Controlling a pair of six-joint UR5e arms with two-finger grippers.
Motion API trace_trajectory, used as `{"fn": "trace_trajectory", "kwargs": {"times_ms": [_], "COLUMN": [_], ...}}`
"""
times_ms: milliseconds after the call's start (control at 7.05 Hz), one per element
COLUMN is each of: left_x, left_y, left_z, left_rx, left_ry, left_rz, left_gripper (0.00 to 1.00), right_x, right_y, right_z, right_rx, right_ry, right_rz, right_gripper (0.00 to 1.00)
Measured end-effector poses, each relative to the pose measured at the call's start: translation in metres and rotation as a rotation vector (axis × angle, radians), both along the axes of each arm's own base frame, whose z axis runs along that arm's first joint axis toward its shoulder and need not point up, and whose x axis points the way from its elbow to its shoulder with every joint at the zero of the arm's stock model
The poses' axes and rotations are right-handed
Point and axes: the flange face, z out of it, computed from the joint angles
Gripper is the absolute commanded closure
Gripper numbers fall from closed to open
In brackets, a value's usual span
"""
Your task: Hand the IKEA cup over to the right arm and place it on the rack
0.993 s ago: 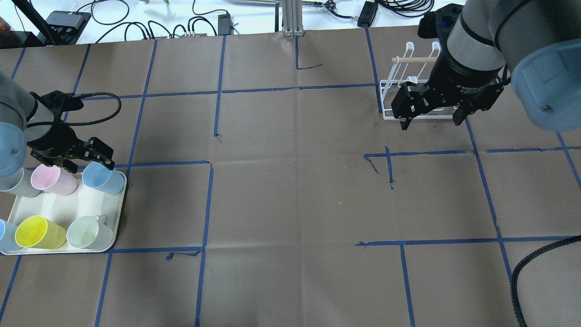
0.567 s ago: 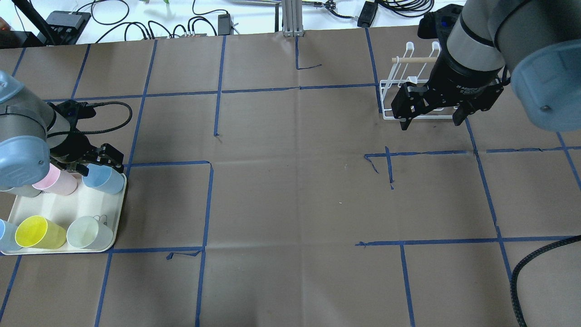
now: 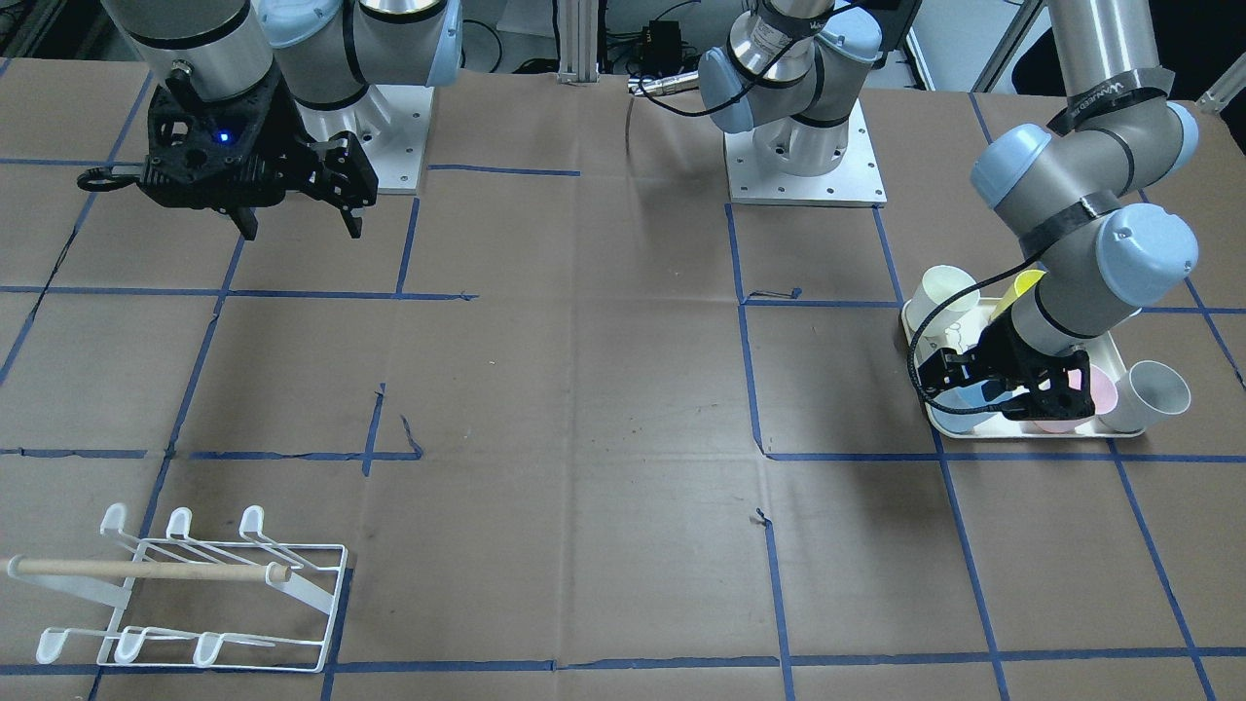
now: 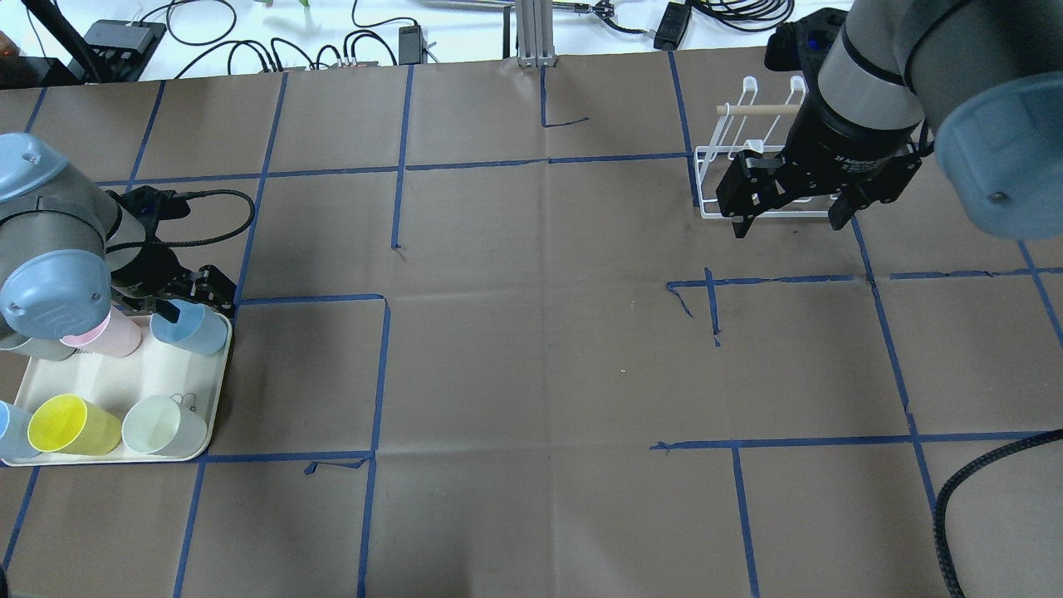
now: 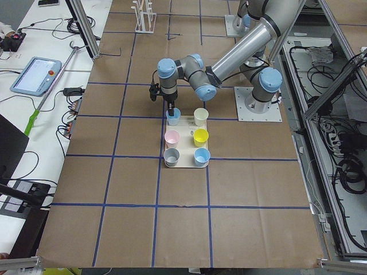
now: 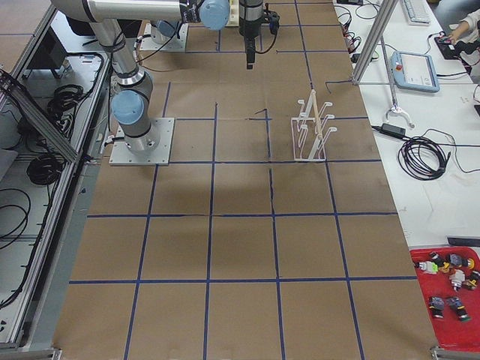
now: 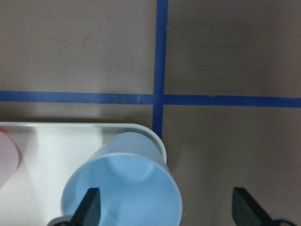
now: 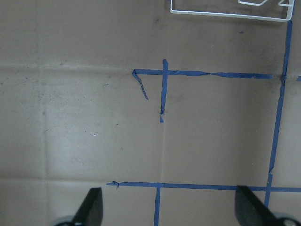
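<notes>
A light blue cup (image 4: 198, 330) stands at the tray's far right corner; it also shows in the left wrist view (image 7: 124, 188) and the front view (image 3: 967, 399). My left gripper (image 4: 193, 301) is open and low over it. In the left wrist view one finger (image 7: 89, 207) is inside the cup's mouth and the other is outside, over the paper. My right gripper (image 4: 789, 223) is open and empty, hovering in front of the white wire rack (image 4: 712, 170). The rack (image 3: 195, 584) carries a wooden dowel and holds no cups.
The cream tray (image 4: 116, 378) at the table's left also holds a pink cup (image 4: 120, 336), a yellow cup (image 4: 71, 423), a pale cup (image 4: 162, 425) and a second blue cup (image 4: 7, 432) at the view's edge. Brown paper with blue tape lines covers the table.
My left arm has swung right and down, bringing its open gripper onto the light blue cup's rim. The right arm has not moved.
</notes>
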Motion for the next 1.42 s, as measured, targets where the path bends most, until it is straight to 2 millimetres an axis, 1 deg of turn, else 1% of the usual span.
{"fn": "trace_trajectory", "kwargs": {"times_ms": [567,709,851,993,1418], "left_x": [-0.002,-0.002,-0.001,0.001,0.016], "left_y": [0.005,0.006,0.006,0.002,-0.022], "left_z": [0.002,0.005,0.018,0.042,0.131], "left_rx": [0.024,0.037,0.046,0.054,0.100], "left_ry": [0.009,0.014,0.017,0.019,-0.009], "left_rz": [-0.007,-0.006,-0.006,-0.006,-0.015], "left_gripper": [1.00,1.00,1.00,1.00,1.00], "right_x": [0.000,0.000,0.000,0.000,0.000], "right_y": [0.000,0.000,0.000,0.000,0.000], "right_z": [0.000,0.000,0.000,0.000,0.000], "right_rx": [0.000,0.000,-0.001,-0.001,-0.001], "right_ry": [0.000,0.000,0.000,0.000,0.000], "right_rz": [-0.001,-0.001,-0.001,-0.001,-0.001], "right_gripper": [0.00,0.00,0.00,0.00,0.00]}}
